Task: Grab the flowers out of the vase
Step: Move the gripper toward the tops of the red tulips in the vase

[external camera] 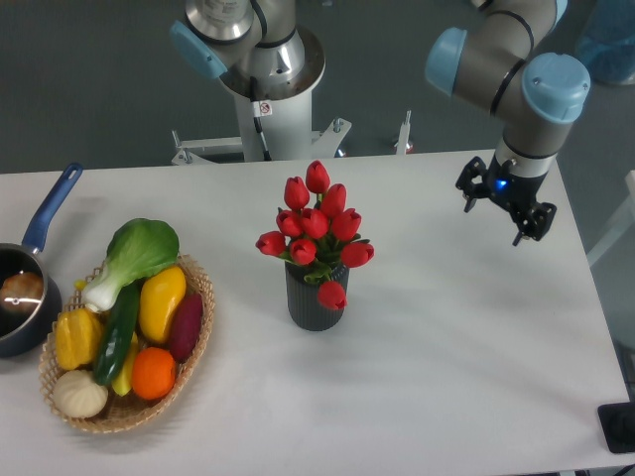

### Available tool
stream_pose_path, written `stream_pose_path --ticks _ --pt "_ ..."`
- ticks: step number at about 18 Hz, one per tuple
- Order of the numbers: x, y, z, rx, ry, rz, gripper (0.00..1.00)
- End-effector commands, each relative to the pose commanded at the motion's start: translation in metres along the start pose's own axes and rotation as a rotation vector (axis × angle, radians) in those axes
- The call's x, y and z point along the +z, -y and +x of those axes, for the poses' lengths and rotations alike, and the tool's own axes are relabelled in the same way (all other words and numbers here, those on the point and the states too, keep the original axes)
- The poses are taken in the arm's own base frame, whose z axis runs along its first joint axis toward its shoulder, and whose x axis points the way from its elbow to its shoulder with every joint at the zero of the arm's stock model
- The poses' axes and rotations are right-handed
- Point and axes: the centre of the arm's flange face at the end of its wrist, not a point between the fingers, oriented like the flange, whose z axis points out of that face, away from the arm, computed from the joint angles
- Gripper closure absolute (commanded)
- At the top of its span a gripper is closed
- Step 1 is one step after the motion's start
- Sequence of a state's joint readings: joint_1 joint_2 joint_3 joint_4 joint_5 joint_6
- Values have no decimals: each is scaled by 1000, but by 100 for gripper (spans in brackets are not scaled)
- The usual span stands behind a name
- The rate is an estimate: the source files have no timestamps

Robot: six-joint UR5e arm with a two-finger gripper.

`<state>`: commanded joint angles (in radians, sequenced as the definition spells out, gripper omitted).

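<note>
Camera view: bunch of red tulip buds with green stems (316,230) sits upright in dark ribbed cylindrical vase (315,298), mid-table. Black two-finger gripper (493,223) hangs well apart to the right, fingers spread, gripping nothing.

Red tulip buds on the flowers (316,226), with green leaves beneath. The vase (315,302) is dark grey-black, ribbed in vertical lines. The counter (446,347) is plain white. The claw (503,208) is black, with a small blue light above it. The pot (22,297) is dark with a blue handle. The woven basket (121,415) is tan.
</note>
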<state>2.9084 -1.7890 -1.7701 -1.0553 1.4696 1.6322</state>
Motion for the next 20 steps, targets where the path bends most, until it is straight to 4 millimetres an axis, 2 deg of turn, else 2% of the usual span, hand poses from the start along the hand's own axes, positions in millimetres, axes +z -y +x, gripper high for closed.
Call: stream_pose_path --ticks 3,4,7,9,12,14,15,18,20 --pt "-48 26 29 30 56 52 0" --pt "-54 29 35 26 45 92 0" --pt "-55 39 52 20 -21 192 0" --pt "-55 51 61 18 -45 317 0" --pt "-37 64 67 -3 -90 486 0" --pt "-7 66 75 -24 -152 521 0" --pt "-1 69 80 -29 -170 535 0" --pt "2 82 85 -36 -188 613 0" --pt "12 86 89 -47 -209 661 0"
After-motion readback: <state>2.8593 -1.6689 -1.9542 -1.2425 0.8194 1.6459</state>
